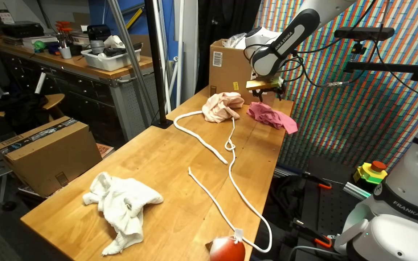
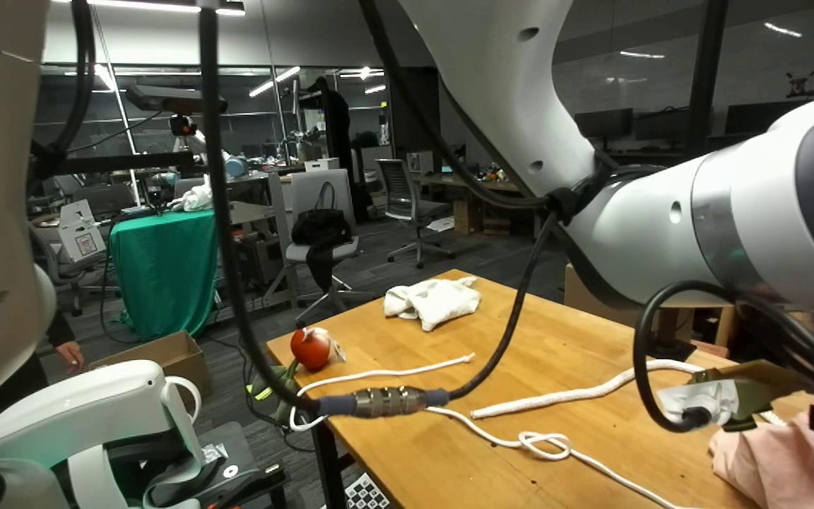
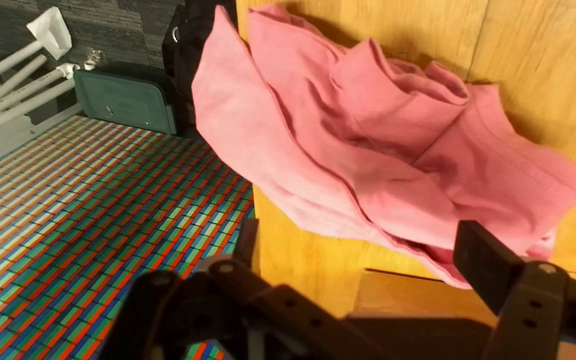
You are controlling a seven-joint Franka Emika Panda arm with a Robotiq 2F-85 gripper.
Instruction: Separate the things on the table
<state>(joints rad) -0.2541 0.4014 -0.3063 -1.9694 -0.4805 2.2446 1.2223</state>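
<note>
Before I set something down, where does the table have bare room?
Largest bare patch: the table between the white cloth, thick cord and knotted cord. A smaller patch separates this cord from the pink cloth. The end by the cardboard box is crowded: peach cloth, pink cloth, and the claw above.

One table (image 1: 151, 163) bears three cloths — one white cloth (image 1: 125, 203), one peach cloth (image 1: 220, 107), one pink cloth (image 3: 368, 150) — and two white ropes, one thick rope (image 2: 555, 399) and one thin rope (image 2: 393, 372). One red ball (image 2: 311, 350) lies there too. One cardboard box (image 1: 229, 78) stands at the table's far end.
</note>
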